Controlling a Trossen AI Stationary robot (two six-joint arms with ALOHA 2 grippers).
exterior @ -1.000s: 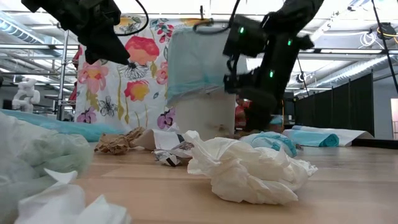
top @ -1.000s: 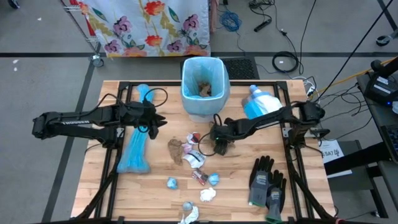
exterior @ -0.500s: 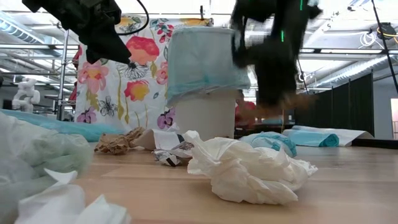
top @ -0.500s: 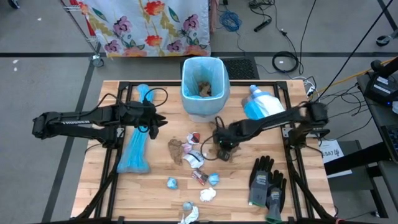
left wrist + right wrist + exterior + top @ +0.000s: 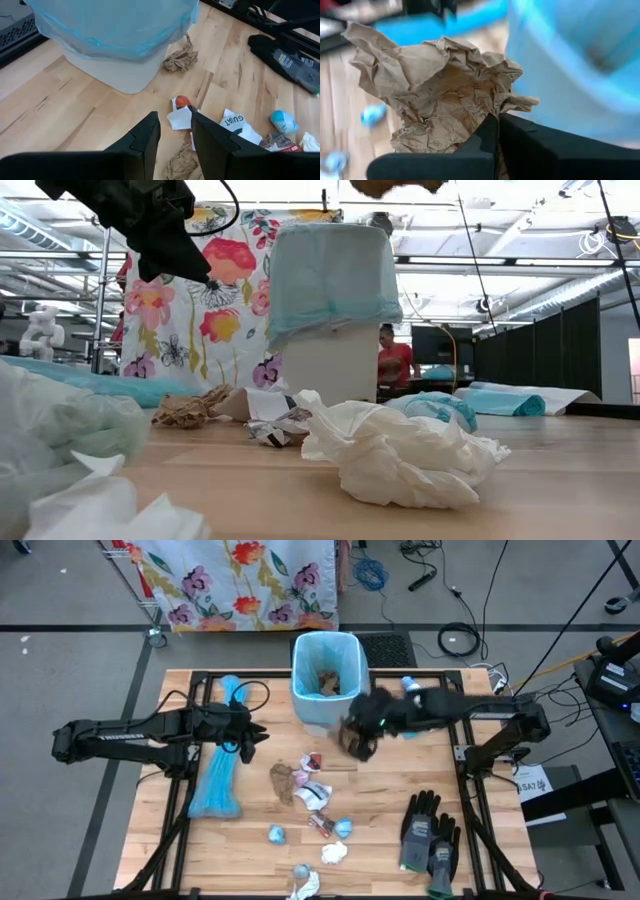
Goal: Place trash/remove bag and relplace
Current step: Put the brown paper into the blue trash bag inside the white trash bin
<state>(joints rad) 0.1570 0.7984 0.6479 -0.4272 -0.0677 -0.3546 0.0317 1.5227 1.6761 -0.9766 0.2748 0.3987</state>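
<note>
- The right gripper [image 5: 496, 131] hangs above the bench [image 5: 250, 860] just beside the front of the trash bin [image 5: 328, 680], its jaws clenched on a crumpled brown paper wad [image 5: 440, 95].
- In the low view that wad shows only as a brown scrap at the very top edge, above the bin.
- The bin stands upright at the far middle of the bench, lined with a pale blue bag [image 5: 330, 270] folded down over its rim; brown scraps lie inside it.
- The left gripper [image 5: 172, 131] hovers over the bench to the left of the bin, jaws parted a little with nothing between them.
- Below it lie a white wrapper with a red spot [image 5: 181, 114], another brown paper wad [image 5: 181, 56] close to the bin's base, and a small blue ball of wrapper [image 5: 283, 121].
- More trash is scattered over the middle and near part of the bench: a brown wad [image 5: 284, 781], blue wrappers [image 5: 277, 834], and a white tissue bit [image 5: 333, 852].
- A crumpled white tissue [image 5: 400, 452] sits closest to the low camera.
- A long roll of blue bags [image 5: 220, 775] lies on the left side of the bench.
- A pair of grey-black work gloves [image 5: 428, 832] lies at the near right.
- A person in a red top [image 5: 397, 365] stands in the room beyond.
</note>
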